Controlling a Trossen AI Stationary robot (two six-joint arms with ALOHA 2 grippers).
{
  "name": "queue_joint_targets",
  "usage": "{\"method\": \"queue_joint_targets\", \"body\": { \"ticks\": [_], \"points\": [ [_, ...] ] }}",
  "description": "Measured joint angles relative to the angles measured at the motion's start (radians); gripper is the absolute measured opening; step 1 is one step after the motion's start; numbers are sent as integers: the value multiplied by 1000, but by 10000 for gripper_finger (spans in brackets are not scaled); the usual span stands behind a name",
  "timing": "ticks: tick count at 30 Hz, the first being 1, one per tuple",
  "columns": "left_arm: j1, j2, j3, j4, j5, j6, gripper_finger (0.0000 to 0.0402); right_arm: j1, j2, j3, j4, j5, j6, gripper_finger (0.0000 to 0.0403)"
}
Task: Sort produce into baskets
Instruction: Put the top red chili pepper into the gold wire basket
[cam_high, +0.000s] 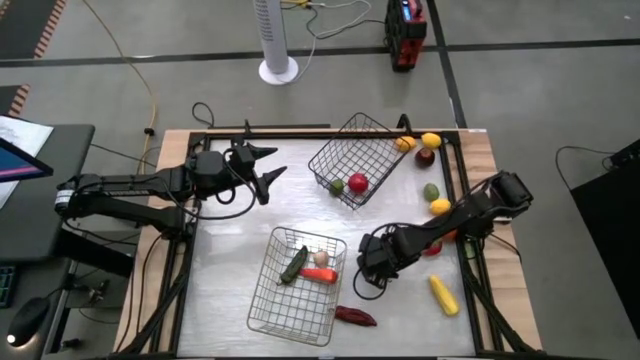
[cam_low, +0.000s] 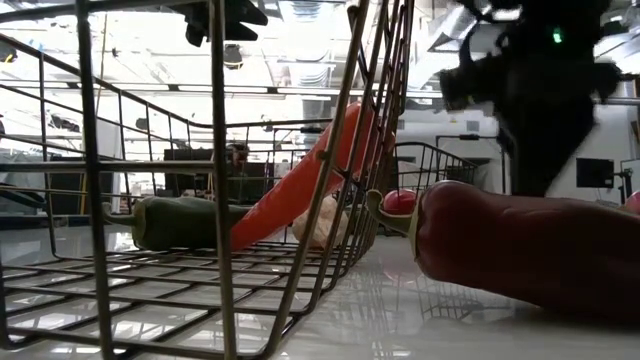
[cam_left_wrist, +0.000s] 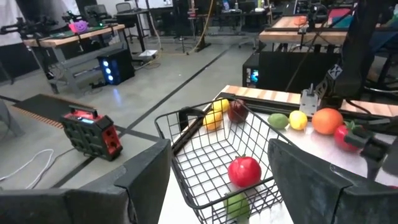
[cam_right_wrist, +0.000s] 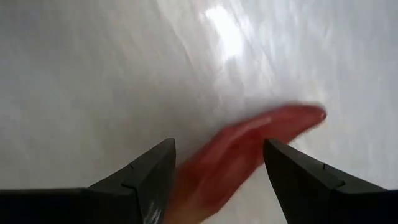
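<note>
On a pale bench (cam_high: 230, 290), two wire baskets dominate. The near basket (cam_high: 283, 305) lies toward the bench's front edge and holds a dark-green pepper (cam_high: 293, 264), an orange carrot (cam_high: 321, 275) and a small pale piece touching the carrot. The far basket (cam_high: 335, 150) sits tilted toward the back right, with a red apple (cam_high: 358, 183) and a green fruit (cam_high: 337, 185) inside.

The left arm waits at the bench's left side, its pincer (cam_high: 262, 165) spread wide and empty, aimed at the far basket. The right pincer (cam_high: 368, 283) hangs just right of the near basket, above a long red pepper (cam_high: 354, 316) that lies on the bench behind another beside that basket's front corner; its fingers (cam_right_wrist: 152, 168) stand apart with the pepper showing between them, untouched.

Loose produce lines the right edge: a yellow corn cob (cam_high: 443, 294), a yellow fruit (cam_high: 439, 206), a green one (cam_high: 430, 191), a maroon one (cam_high: 425, 157), and yellow pieces at the back corner (cam_high: 430, 141).
</note>
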Motion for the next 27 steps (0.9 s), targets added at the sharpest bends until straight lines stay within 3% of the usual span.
{"method": "queue_joint_targets", "body": {
  "ticks": [7, 14, 23, 27],
  "points": [
    [0, 0, 0, -3, 0, 0, 256, 0, -47, 37, -114, 46, -2, 272],
    [0, 0, 0, -17, 0, 0, 256, 30, -24, 39, -124, -69, 99, 284],
    [0, 0, 0, -24, 0, 3, 256, 79, -27, 45, -147, -122, 36, 291],
    [0, 0, 0, -24, -2, 3, 256, 96, -25, 44, -158, -214, 2, 291]
  ]
}}
